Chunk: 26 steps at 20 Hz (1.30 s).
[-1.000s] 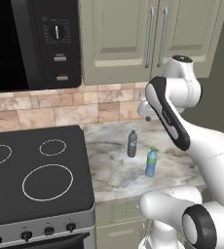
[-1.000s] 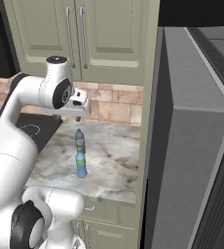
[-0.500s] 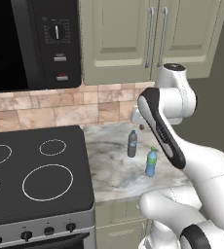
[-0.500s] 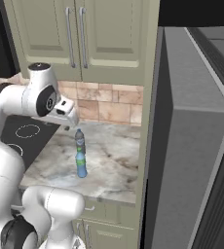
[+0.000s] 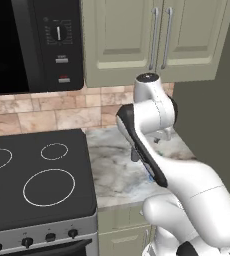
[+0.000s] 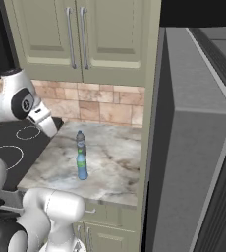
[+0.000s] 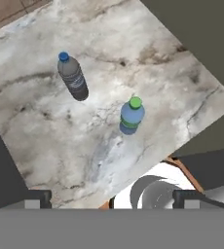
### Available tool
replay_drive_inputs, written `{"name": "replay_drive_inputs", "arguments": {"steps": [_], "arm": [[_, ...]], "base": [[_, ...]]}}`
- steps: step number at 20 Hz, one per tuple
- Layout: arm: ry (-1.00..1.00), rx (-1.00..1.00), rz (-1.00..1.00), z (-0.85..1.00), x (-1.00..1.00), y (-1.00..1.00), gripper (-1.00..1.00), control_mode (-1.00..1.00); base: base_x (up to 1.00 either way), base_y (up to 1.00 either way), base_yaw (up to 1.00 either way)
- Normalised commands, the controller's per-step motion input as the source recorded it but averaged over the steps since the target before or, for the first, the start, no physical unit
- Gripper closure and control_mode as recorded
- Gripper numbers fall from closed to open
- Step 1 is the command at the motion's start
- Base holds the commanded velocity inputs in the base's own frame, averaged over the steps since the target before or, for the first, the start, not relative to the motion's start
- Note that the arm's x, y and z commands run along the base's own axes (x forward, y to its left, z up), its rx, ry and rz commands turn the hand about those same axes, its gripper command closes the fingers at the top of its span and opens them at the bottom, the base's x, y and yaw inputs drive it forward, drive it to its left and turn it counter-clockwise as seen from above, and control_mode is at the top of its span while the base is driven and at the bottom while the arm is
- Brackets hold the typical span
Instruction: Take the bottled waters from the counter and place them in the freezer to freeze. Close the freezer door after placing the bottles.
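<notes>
two small bottles stand upright on the marbled surface [image 7: 46,121], both untouched. seen from the hand camera, the smoky grey bottle [image 7: 73,78] has a blue-looking cap and sits toward the back of the slab, nearer the tiled wall; the clear blue bottle [image 7: 132,115] with the green cap stands apart from it, closer to the front edge. from the right base camera the two line up one behind the other, grey bottle [image 6: 80,141] at the rear, blue bottle [image 6: 81,166] in front, roughly mid-slab between the black stovetop [image 6: 9,147] and the tall grey refrigerator [image 6: 193,147] at the right edge.

the tool [image 7: 111,197] hangs above the surface looking down, its dark fingertips [image 7: 40,196] spread wide apart at the bottom of the hand view and holding nothing. the white arm [image 5: 147,120] bends over the surface in the left base view, covering most of the bottles there. pale green cabinets [image 6: 80,34] hang above the tiled backsplash [image 6: 105,103].
</notes>
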Motion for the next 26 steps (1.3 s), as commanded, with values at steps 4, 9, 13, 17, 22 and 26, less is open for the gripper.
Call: {"name": "replay_drive_inputs", "arguments": {"steps": [4, 9, 13, 17, 22, 26], "arm": [[0.00, -0.05, -0.42, -0.22, 0.05, 0.08, -1.00, -1.00], [-0.01, -0.12, -0.38, -0.23, 0.05, 0.20, -1.00, -1.00], [-0.11, -0.15, -0.24, -0.36, 0.00, 0.04, -1.00, -1.00], [-0.10, -0.20, -0.16, -0.51, 0.00, 0.00, -1.00, -1.00], [-0.07, -0.23, -0.12, -0.52, 0.01, 0.00, -1.00, -1.00], [-0.06, -0.28, -0.14, -0.37, 0.00, 0.01, -1.00, -1.00]], "base": [[0.00, 0.00, 0.00], [0.00, 0.00, 0.00], [0.00, 0.00, 0.00], [0.00, 0.00, 0.00], [0.00, 0.00, 0.00], [0.00, 0.00, 0.00]]}}
